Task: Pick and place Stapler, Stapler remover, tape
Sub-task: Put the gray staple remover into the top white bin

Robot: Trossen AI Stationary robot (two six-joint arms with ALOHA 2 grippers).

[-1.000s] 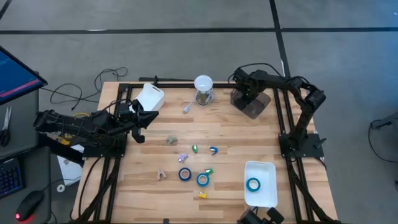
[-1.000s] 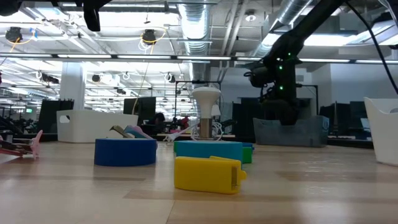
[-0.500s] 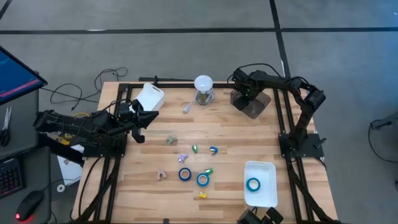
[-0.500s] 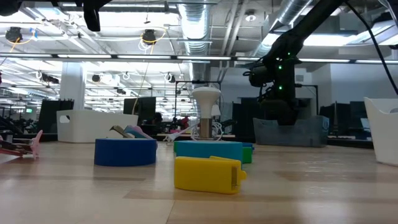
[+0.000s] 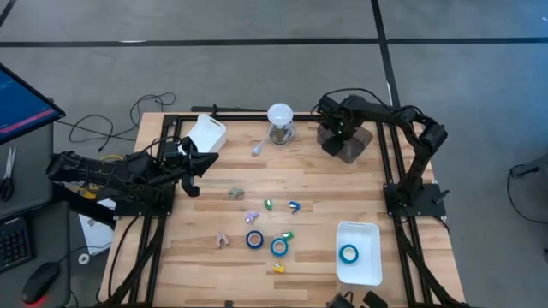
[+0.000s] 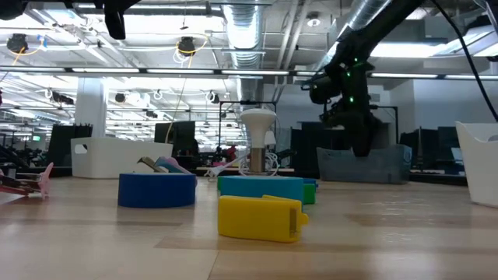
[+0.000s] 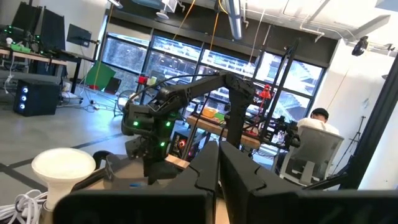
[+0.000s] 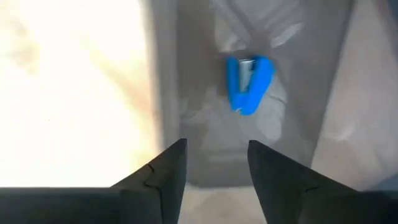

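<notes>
Inspection of my right gripper (image 8: pixel 211 165): fingers spread and empty, hanging above the dark bin (image 5: pixel 351 144) at the table's far right corner. A blue stapler remover (image 8: pixel 247 84) lies on the bin floor directly below, clear of my fingers, so I judge that item delivered. My left gripper (image 5: pixel 202 159) waits pressed shut at the left edge beside a white tray (image 5: pixel 206 133). One tape roll (image 5: pixel 348 253) sits in the near white tray (image 5: pixel 370 234); two tape rolls (image 5: pixel 255 239) lie loose mid-table.
</notes>
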